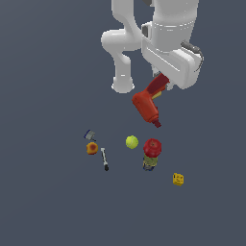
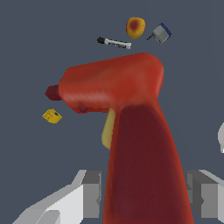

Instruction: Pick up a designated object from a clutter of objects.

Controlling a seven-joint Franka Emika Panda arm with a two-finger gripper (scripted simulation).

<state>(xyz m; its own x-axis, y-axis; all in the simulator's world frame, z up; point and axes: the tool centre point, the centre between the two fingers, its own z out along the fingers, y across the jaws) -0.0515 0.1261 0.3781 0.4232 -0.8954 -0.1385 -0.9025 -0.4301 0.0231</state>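
The red L-shaped toy drill hangs in the air from my gripper, tilted, its dark red tip pointing down toward the exterior view's right. In the wrist view the drill fills the frame, with its yellowish patch on the inner side of the handle. My gripper is shut on the handle, one grey finger on each side. The rest of the clutter lies on the floor below: a yellow-green ball, a red-topped object and a yellow block.
An orange fruit-like lump, a black-tipped marker and a small grey piece lie on the dark floor at the exterior view's left. The white arm base stands behind the drill.
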